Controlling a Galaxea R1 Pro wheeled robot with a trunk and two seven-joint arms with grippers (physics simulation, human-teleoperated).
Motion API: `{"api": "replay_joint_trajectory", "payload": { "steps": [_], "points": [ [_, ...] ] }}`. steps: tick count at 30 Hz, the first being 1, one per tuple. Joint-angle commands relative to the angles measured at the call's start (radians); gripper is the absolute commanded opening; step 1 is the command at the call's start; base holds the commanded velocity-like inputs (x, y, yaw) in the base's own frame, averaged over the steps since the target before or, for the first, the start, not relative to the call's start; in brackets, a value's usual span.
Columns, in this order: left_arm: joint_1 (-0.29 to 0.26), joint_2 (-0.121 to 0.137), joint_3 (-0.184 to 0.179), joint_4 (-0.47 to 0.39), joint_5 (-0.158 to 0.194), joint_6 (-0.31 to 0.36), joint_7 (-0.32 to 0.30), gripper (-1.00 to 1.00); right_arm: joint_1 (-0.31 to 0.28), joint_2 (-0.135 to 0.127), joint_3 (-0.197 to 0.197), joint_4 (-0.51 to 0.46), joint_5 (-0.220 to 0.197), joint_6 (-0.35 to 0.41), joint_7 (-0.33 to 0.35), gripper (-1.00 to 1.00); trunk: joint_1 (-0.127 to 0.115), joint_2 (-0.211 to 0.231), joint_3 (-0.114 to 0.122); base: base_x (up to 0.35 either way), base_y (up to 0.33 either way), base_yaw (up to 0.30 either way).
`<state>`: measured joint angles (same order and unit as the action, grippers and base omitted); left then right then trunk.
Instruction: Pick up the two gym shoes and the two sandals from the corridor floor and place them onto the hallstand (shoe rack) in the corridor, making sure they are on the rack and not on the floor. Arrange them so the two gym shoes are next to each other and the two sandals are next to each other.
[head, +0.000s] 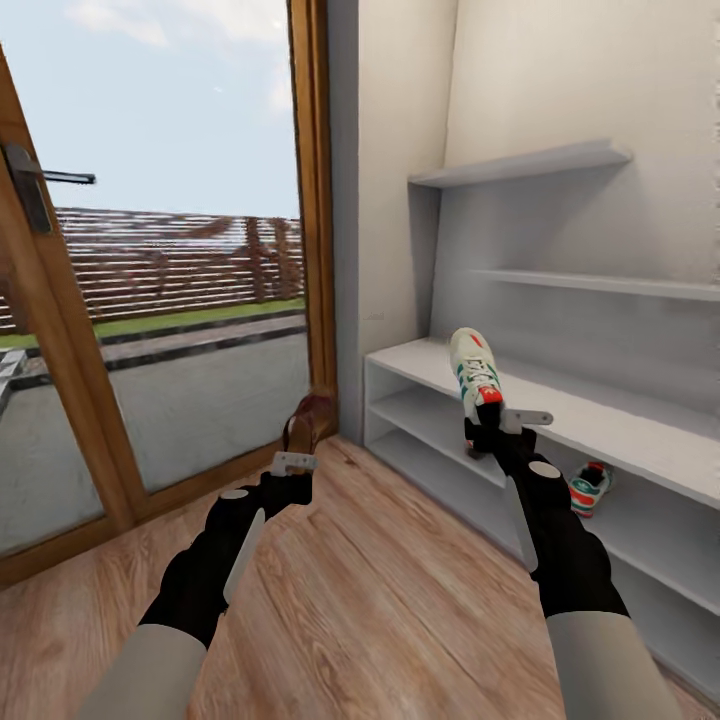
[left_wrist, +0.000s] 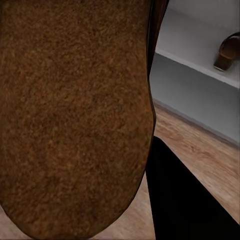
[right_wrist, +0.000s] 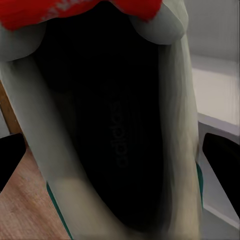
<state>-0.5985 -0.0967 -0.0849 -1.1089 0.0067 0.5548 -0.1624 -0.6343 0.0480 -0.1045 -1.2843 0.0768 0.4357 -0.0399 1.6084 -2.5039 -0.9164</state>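
Observation:
My right gripper (head: 489, 422) is shut on the heel of a white gym shoe (head: 473, 372) with green stripes and a red tab. It holds the shoe toe-up over the front edge of the white hallstand (head: 620, 425). The right wrist view looks into the shoe's dark opening (right_wrist: 112, 125). The other gym shoe (head: 588, 487) lies on the hallstand's lower shelf. My left gripper (head: 294, 468) is shut on a brown sandal (head: 306, 422), held above the corridor floor (head: 380, 590); its sole (left_wrist: 75, 115) shows close up. A second sandal (left_wrist: 227, 50) rests on a white shelf.
A glass door in a wooden frame (head: 320, 200) with a handle (head: 40, 180) stands to the left. Two thin floating wall shelves (head: 530, 162) hang above the hallstand. A white wall corner (head: 395, 200) meets the hallstand's left end.

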Motion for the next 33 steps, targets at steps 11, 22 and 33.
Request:
{"api": "replay_joint_trajectory", "payload": {
  "steps": [11,22,33],
  "points": [
    [-0.001,0.000,0.001,-0.002,-0.002,0.005,-0.005,-1.00,-0.001,0.001,-0.001,-0.001,0.008,0.006,0.001,-1.00,0.000,0.000,-0.001,0.175,0.275,-0.265],
    [0.000,0.000,0.001,-0.002,-0.002,0.005,-0.005,-1.00,-0.001,0.001,-0.001,-0.001,0.008,0.006,0.000,-1.00,0.000,0.000,-0.001,0.069,0.071,-0.265],
    [0.000,0.000,0.001,-0.002,-0.002,0.005,-0.005,-1.00,-0.001,0.001,-0.001,-0.001,0.008,0.006,0.000,-1.00,0.000,0.000,-0.001,0.159,0.265,-0.264]
  ]
}}
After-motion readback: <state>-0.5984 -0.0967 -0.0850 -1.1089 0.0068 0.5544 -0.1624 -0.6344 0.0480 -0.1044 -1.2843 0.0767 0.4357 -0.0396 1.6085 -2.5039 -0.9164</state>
